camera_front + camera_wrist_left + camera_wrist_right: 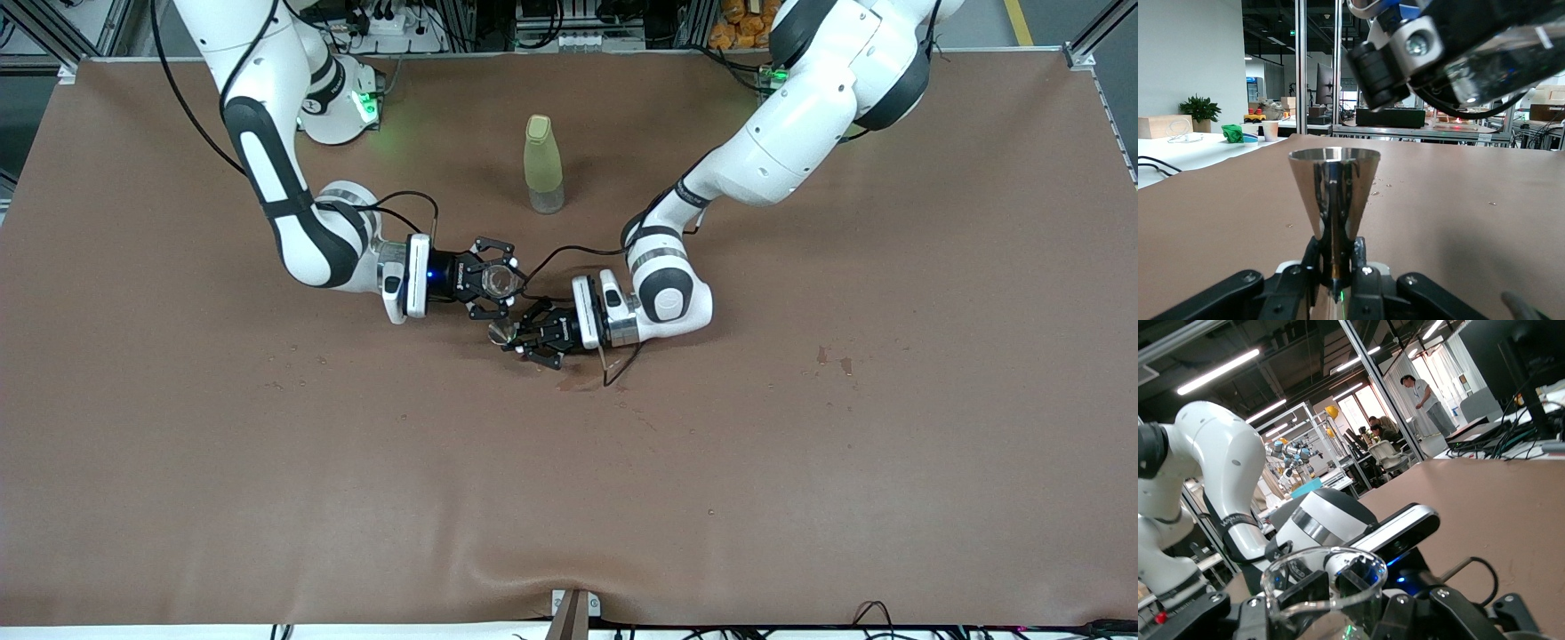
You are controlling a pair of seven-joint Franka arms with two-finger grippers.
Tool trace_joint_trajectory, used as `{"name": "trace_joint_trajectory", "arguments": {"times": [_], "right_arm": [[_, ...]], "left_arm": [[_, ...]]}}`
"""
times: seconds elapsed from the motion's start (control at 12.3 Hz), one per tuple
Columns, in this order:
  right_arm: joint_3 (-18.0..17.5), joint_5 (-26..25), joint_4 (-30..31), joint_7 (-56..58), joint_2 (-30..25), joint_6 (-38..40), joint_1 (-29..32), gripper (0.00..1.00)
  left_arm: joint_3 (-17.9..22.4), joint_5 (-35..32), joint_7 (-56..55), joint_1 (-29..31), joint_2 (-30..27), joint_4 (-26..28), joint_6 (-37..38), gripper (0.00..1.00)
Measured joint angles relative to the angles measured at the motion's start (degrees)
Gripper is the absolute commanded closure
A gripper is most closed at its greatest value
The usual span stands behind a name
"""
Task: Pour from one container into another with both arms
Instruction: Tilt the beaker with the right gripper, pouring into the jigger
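Over the middle of the table my left gripper (513, 337) is shut on the waist of the shiny hourglass metal cup (499, 333). In the left wrist view that metal cup (1333, 190) stands upright between the fingers (1313, 257), rim up. My right gripper (498, 283) is shut on the small clear cup (503, 282), held just above and beside the metal cup. The clear cup (1328, 577) fills the foreground of the right wrist view with a pad on each side. From the left wrist, the clear cup (1501, 60) appears tilted above the metal rim, toward one side.
A tall yellow-green bottle (543, 164) stands upright on the brown table cover (267, 462), farther from the front camera than both grippers. A dark damp patch (582, 382) lies under the left wrist. Small stains (831, 358) mark the cover toward the left arm's end.
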State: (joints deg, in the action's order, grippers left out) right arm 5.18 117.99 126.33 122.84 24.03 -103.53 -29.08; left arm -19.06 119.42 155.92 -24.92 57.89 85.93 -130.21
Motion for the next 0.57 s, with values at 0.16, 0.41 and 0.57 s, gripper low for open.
{"name": "trace_joint_trajectory", "arguments": {"times": [0.16,0.41,0.57], "right_arm": [[-0.06,0.00,0.58,-4.18,-0.61,0.15,-0.41,1.00],[-0.07,0.00,1.28,-9.02,-1.50,0.15,-0.94,1.00],[-0.06,0.00,1.86,-12.86,-1.78,0.15,-0.95,1.00]], "left_arm": [[0.00,0.00,0.00,0.01,0.00,0.00,0.00,1.00],[0.03,0.00,0.10,0.13,0.00,-0.03,0.01,1.00],[0.09,0.00,0.46,0.80,0.00,-0.02,0.05,1.00]]}}
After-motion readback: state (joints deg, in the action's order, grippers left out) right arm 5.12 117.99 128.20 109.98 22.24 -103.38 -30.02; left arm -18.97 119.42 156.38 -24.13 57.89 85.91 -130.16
